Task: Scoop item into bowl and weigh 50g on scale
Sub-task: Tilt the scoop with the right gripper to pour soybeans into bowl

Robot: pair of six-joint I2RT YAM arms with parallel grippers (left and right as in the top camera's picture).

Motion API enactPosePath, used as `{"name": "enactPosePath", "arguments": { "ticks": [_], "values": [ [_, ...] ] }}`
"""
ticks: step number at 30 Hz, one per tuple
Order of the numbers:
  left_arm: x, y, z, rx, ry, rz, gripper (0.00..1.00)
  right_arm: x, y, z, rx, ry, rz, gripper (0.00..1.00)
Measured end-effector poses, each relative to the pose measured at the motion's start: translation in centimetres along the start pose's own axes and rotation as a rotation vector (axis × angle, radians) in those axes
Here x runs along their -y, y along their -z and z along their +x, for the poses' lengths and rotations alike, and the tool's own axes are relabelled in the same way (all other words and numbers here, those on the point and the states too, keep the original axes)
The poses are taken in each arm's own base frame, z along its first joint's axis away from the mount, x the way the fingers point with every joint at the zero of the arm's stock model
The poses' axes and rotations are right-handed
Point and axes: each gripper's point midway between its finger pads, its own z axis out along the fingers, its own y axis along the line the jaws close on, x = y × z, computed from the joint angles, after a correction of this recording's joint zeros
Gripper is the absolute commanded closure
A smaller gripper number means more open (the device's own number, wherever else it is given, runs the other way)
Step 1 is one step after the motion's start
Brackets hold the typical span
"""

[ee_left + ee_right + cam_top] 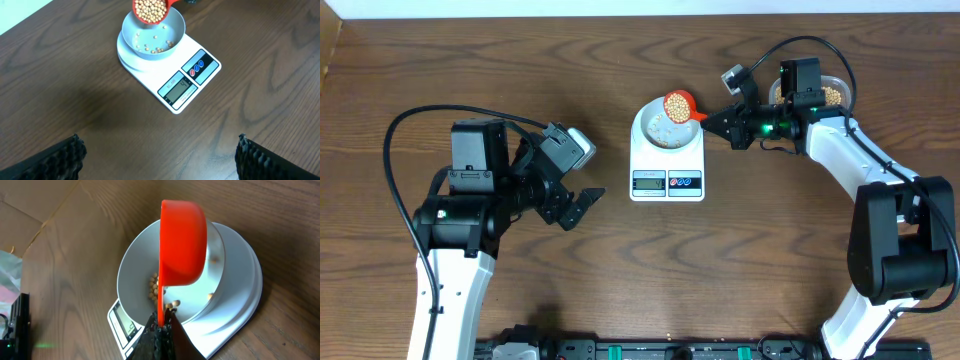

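dark wood-grain table (620, 280) bears the scale (666, 182); pale strip (620, 6) beyond far edge

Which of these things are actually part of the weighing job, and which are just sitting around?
In use: small round tan beans; orange plastic scoop, held in the right pincer; pale blue round bowl; flat white digital scale; clear plastic tub of beans.
Just there: open left pincer, holding nothing; black rail at the bottom of the overhead view.
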Motion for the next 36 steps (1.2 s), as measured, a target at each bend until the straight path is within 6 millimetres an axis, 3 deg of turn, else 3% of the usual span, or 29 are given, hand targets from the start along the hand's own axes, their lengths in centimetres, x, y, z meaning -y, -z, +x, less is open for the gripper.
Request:
{"name": "enactPosePath", "arguments": {
  "ticks": [36],
  "values": [
    [0.00, 0.00, 0.00, 0.000, 0.000, 0.000, 0.02, 0.43, -0.49, -0.14, -0.007, 0.055, 0.046, 0.99]
  ]
}}
